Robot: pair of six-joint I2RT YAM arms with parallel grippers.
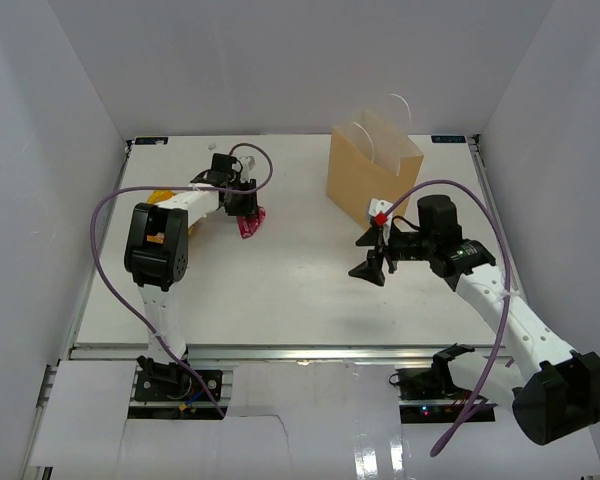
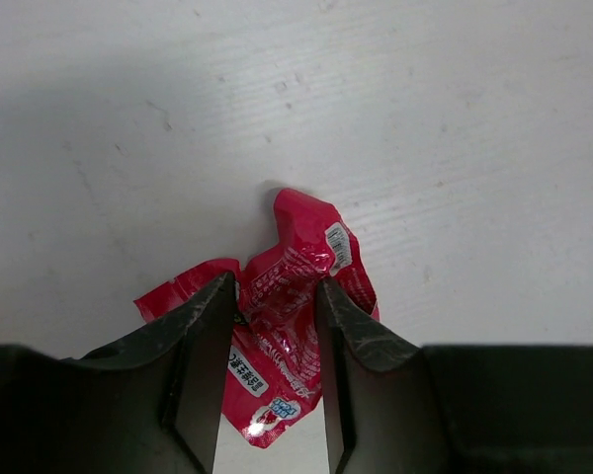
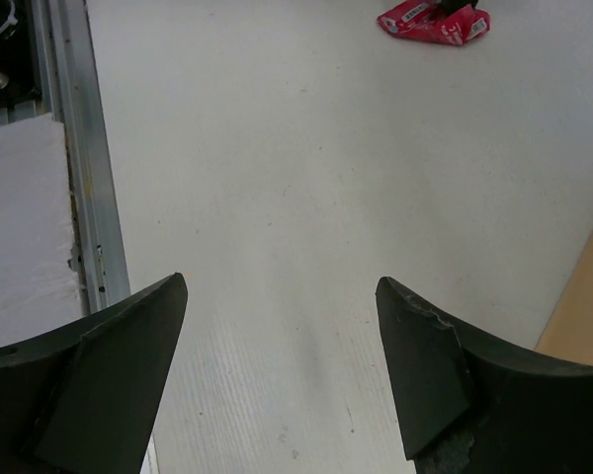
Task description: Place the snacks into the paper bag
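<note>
White-walled enclosure over a white surface [image 1: 300, 290]. Left gripper [image 2: 272, 301]: jaws closing around a crumpled red-pink snack packet [image 2: 301, 247], low at the far left of the surface and well apart from the kraft paper bag [image 1: 373, 175], which stands upright at far right. Right gripper [image 3: 282, 286]: jaws spread wide, holding nothing, near the bag. Step in hand, by judgement: pick-up of this packet. The next move calls for a clean lift, a carry rightward, and release mid-table for the right gripper to take.

Crumpled pink packet [image 2: 304, 249] between left gripper's jaws
</note>
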